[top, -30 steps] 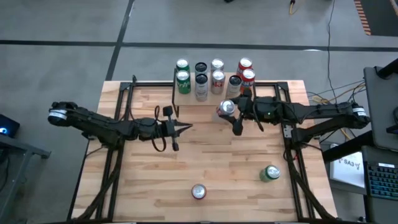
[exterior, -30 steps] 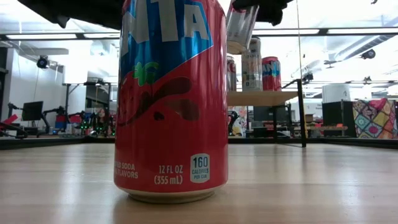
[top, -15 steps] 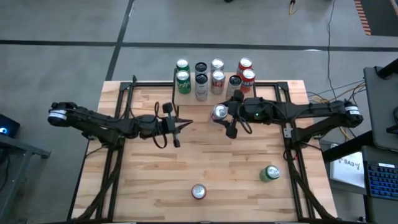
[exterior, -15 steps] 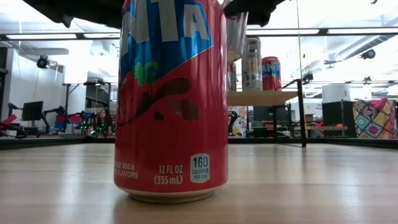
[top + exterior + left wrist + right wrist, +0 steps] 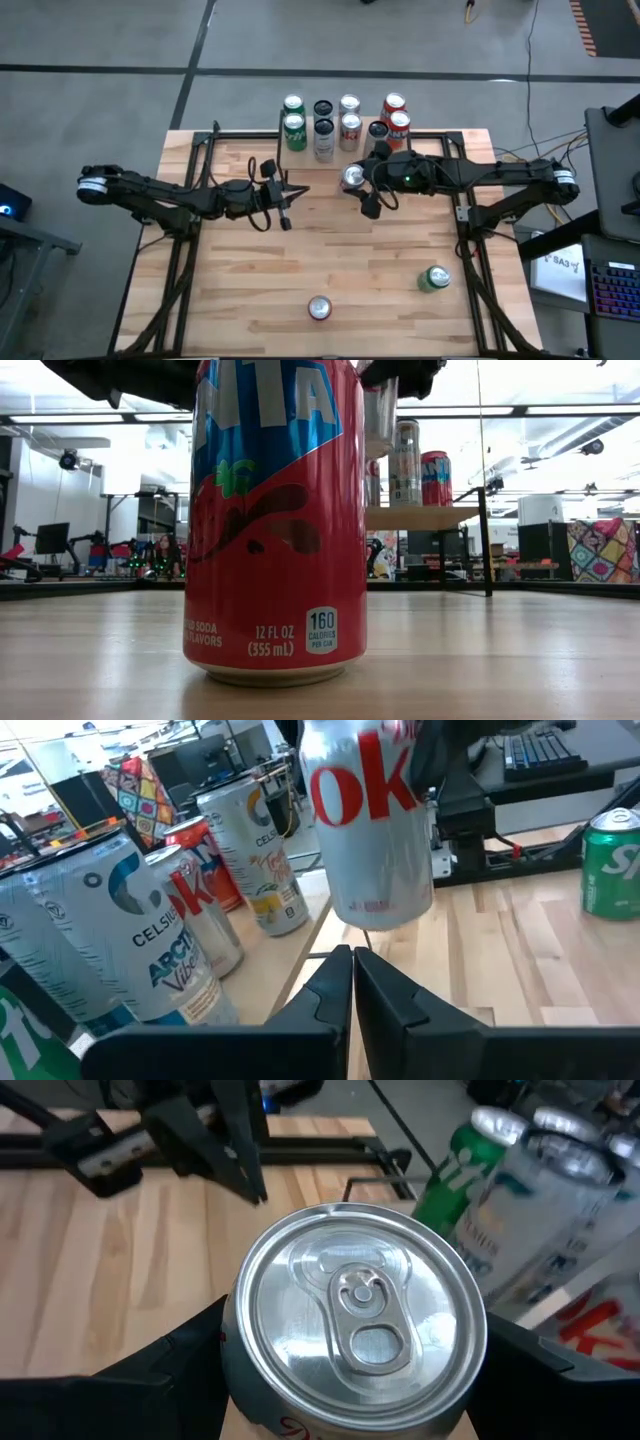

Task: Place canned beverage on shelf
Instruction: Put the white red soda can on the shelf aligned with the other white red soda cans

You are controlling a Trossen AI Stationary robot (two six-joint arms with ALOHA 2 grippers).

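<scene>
Right gripper [image 5: 362,192] clamped the silver cola can [image 5: 353,179] aloft just before the low wood-topped, black-legged shelf [image 5: 334,155]. Crowded cans [image 5: 323,135] there could topple if clipped, seemingly little room left. Left gripper [image 5: 284,200] waited shut nearby.

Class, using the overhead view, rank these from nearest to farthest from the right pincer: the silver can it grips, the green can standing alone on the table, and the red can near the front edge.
1. The silver can: gripped in the right pincer, mid-table by the shelf.
2. The green can: on the table's right side, toward the front.
3. The red can: at the front edge, near the middle.
</scene>
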